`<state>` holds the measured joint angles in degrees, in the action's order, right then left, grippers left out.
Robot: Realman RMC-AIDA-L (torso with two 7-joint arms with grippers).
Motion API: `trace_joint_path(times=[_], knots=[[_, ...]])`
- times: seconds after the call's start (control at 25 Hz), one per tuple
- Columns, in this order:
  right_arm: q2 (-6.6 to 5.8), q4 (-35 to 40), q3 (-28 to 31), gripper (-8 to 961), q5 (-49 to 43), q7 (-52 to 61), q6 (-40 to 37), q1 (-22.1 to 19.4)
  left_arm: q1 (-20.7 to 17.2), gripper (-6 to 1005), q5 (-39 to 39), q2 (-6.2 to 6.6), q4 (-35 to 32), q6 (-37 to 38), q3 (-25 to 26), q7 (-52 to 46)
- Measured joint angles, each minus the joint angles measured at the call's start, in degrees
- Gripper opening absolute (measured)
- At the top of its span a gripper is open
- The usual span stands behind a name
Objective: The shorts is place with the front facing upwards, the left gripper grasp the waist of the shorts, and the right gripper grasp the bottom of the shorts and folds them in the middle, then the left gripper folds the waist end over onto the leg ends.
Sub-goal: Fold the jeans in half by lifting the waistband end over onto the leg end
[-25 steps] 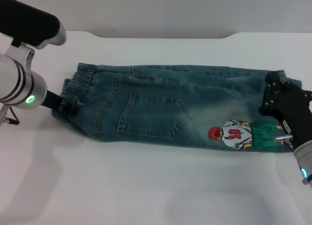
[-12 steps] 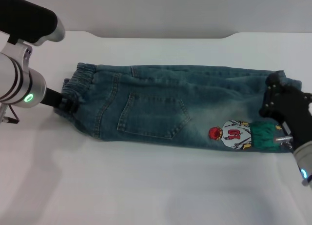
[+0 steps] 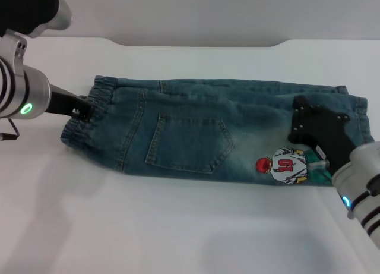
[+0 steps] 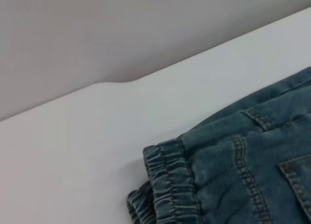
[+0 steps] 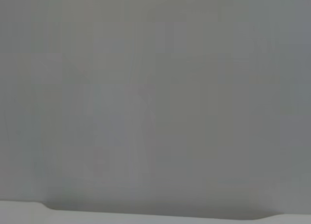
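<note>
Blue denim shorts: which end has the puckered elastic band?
The waist end of the blue denim shorts, beside the left gripper; the end under the right gripper has flat hems.

— What has moved in the last second?

— Mostly the right hand (image 3: pixel 306 128). It sat at the hem end of the shorts (image 3: pixel 196 131), out by the counter's (image 3: pixel 178 226) right edge; now it has slid inward over the legs and covers the green part of the cartoon print (image 3: pixel 285 165).

— And the other one?

— The left hand (image 3: pixel 82 112) has risen a little, still by the elastic waistband (image 3: pixel 89 110). The band there has been dragged a little and lies more bunched at its near corner.

— The hems?

— More of the near leg's hem shows, now uncovered.
</note>
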<state>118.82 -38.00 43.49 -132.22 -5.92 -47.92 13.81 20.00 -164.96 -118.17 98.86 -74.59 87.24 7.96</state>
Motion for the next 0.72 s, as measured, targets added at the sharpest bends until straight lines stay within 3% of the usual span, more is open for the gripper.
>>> trace_joint_path(times=[0.12,0.32,0.6,0.72], knots=[[0.01,0.0,-0.2,-2,-0.1,0.2,0.1,0.4,-0.8,209,0.0,0.02,1.7,-0.4,-0.3,-0.1],[-0.04,-0.2,-0.3,-2,-0.2,0.3,0.2,0.4,-0.4,3,-0.2,0.07,0.2,-0.5,0.0,-1.6],[-0.08,0.0,-0.4,-1,-0.3,0.4,0.3,-0.5,-0.1,17,-0.6,0.25,-1.6,2.7,-0.3,-2.5],[-0.08,-0.2,-0.4,-1,-0.3,0.4,0.3,-0.9,0.5,121,-0.6,0.29,-3.6,3.2,0.0,-2.1]])
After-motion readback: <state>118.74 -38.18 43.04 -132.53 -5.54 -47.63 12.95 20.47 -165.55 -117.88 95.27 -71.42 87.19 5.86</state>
